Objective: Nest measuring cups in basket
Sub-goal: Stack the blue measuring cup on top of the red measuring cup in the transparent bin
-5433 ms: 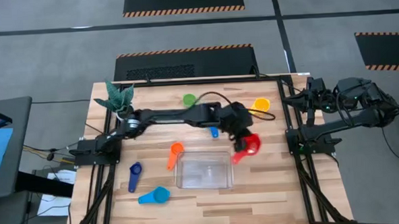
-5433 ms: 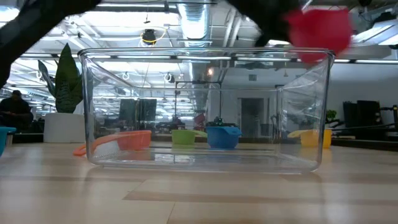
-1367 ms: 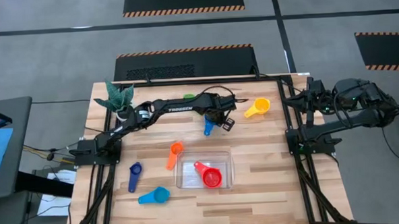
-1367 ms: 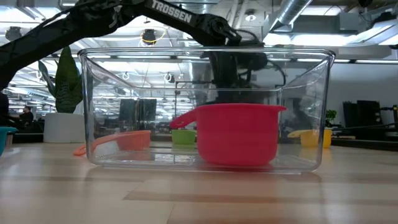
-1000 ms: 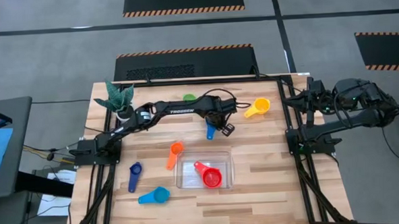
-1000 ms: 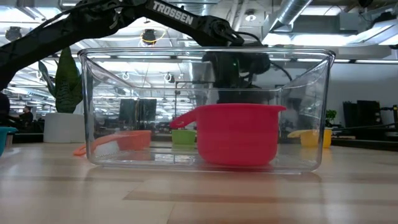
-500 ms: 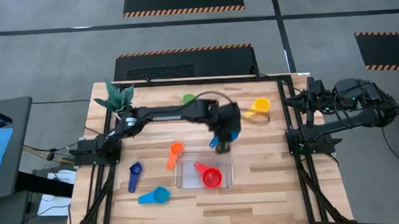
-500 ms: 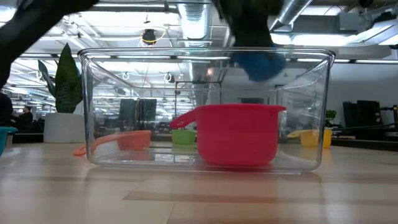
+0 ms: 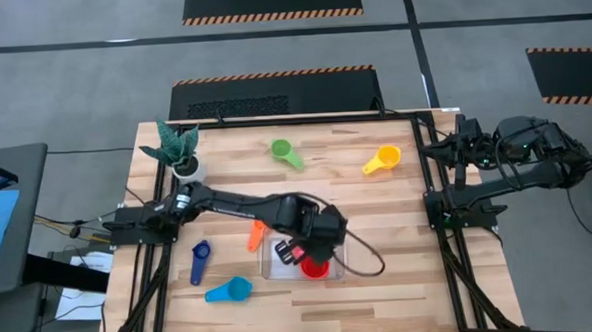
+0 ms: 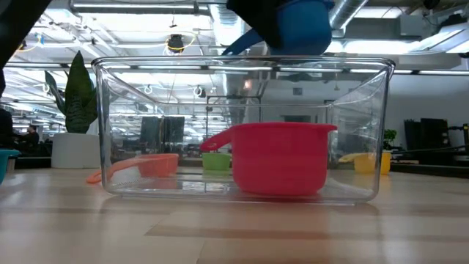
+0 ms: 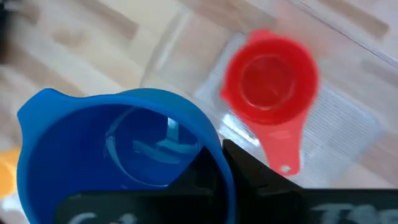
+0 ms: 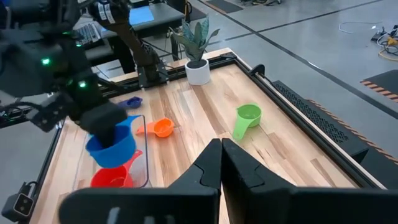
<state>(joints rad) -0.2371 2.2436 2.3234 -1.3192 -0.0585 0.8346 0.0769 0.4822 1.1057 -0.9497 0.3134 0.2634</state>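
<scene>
i count seven measuring cups, one red cup in the clear basket, my left end effector clamped on the blue cup above it, right end effector pressed closed, holding nothing

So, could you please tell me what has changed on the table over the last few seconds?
The left gripper dropped the red plastic measuring cup into the clear plastic basket, fetched the blue plastic measuring cup from the table's far middle, and now holds it above the red one. The green, yellow, orange, navy and light blue cups, the basket and the parked right gripper stayed put.
</scene>
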